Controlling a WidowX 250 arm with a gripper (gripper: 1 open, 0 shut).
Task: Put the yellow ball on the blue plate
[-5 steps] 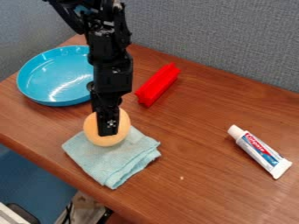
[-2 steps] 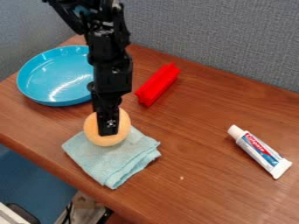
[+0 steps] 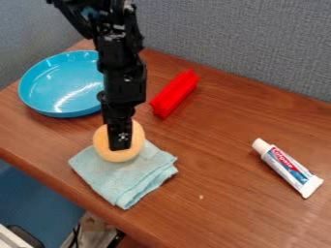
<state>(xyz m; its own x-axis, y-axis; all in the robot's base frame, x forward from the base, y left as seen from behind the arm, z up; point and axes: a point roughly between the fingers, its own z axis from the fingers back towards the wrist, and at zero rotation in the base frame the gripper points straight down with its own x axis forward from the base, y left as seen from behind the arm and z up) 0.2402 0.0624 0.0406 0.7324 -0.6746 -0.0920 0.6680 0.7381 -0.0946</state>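
Gripper (image 3: 119, 139) points straight down, fingers drawn in tight, pinching yellow ball (image 3: 114, 147) from above. Ball: smooth, matte, pale yellow-orange, slightly egg-shaped; sits on teal cloth (image 3: 127, 167), soft, rumpled, folded. Blue plate (image 3: 58, 84): round, shallow, glossy plastic, raised rim; up-left of ball, well apart. Red block (image 3: 175, 93): long, ridged, up-right of ball, beside arm. Toothpaste tube (image 3: 287, 167): far right of ball. All on brown wood table (image 3: 220, 126).
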